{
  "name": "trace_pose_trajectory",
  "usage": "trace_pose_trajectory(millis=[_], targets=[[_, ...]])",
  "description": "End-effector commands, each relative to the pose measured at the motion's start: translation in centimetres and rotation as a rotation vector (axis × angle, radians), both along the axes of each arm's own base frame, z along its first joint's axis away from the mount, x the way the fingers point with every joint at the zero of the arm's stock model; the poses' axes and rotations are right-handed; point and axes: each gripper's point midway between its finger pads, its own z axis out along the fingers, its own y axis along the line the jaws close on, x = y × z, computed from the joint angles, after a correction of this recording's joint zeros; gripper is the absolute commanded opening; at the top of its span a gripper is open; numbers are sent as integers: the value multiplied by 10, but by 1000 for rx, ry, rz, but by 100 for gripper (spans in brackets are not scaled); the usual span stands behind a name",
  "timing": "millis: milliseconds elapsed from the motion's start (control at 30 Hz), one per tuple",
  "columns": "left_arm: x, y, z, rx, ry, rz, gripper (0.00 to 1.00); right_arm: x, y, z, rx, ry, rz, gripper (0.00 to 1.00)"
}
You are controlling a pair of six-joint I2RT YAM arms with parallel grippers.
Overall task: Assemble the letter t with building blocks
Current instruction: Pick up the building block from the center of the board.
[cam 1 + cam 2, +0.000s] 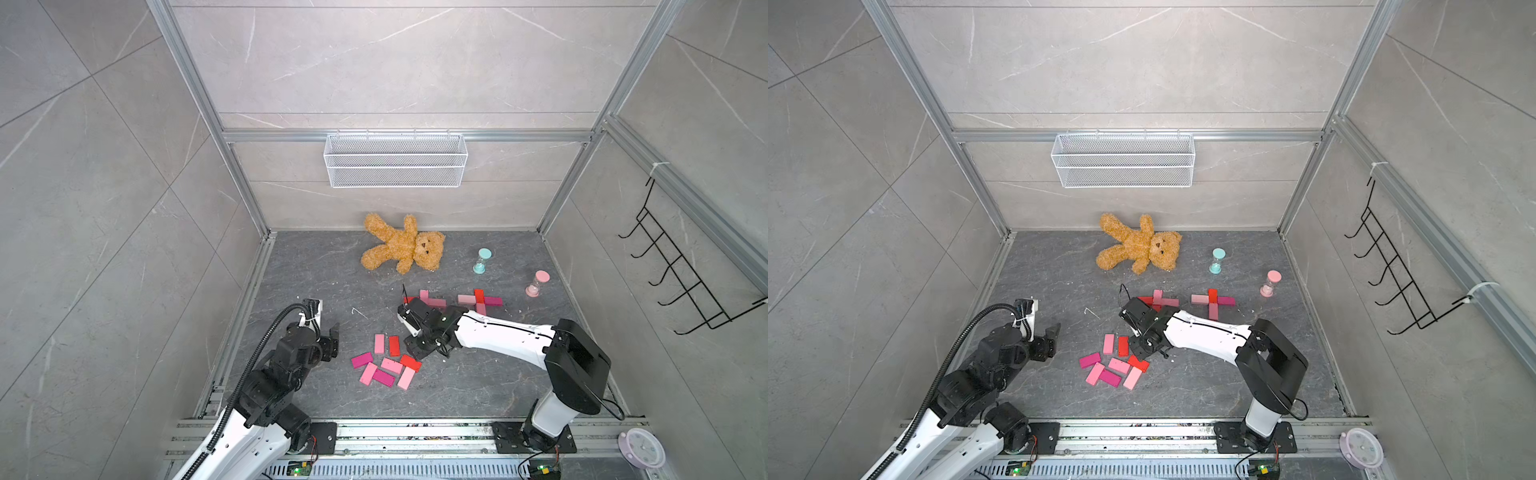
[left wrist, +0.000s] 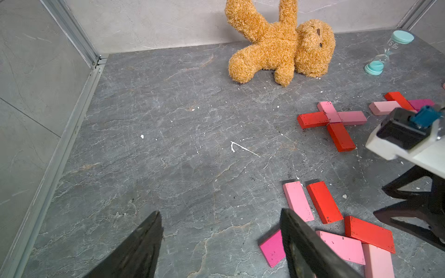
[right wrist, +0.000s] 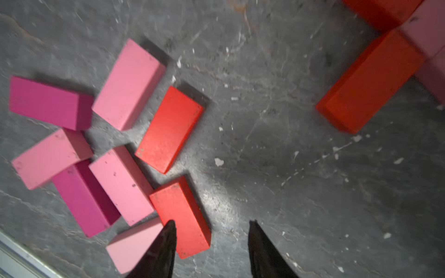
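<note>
Several loose building blocks, pink, magenta and red, lie flat in a pile on the grey floor. Two crosses of blocks lie behind it, one partly hidden under my right arm in both top views, the other further right. My right gripper hovers open at the pile's right edge. The end of a red block sits just inside one fingertip, and nothing is gripped. My left gripper is wide open over bare floor left of the pile, a magenta block beside one finger.
A brown teddy bear lies at the back wall. A teal hourglass and a pink hourglass stand at the back right. A wire basket hangs on the wall, a black hook rack on the right.
</note>
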Motion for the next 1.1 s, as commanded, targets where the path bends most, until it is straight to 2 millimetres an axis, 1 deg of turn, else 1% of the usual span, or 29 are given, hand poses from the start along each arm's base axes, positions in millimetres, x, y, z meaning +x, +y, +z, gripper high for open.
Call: trace_pose_trajectory(millis=[0, 167, 300, 433, 733, 833, 900, 1000, 1033, 1067], targets=[[1, 7, 12, -9, -38, 37, 79, -6, 2, -11, -7, -1, 59, 49], [1, 7, 11, -8, -39, 41, 79, -19, 12, -23, 8, 33, 138, 48], [1, 9, 12, -7, -42, 45, 79, -23, 16, -30, 0, 46, 187, 48], [1, 9, 13, -10, -45, 48, 79, -20, 17, -36, -26, 48, 196, 48], [0, 9, 14, -14, -48, 47, 79, -24, 16, -43, -48, 70, 205, 45], [0, 9, 13, -13, -47, 45, 79, -19, 11, -45, -83, 64, 159, 40], [0, 9, 14, -15, -48, 46, 79, -14, 7, -46, -105, 58, 105, 32], [0, 9, 15, -17, -50, 42, 79, -6, 3, -41, -130, 54, -14, 18], [-1, 9, 15, -17, -48, 41, 79, -5, 3, -38, -129, 60, -62, 17], [-1, 9, 15, -18, -50, 43, 79, -4, 4, -36, -123, 68, -101, 17]])
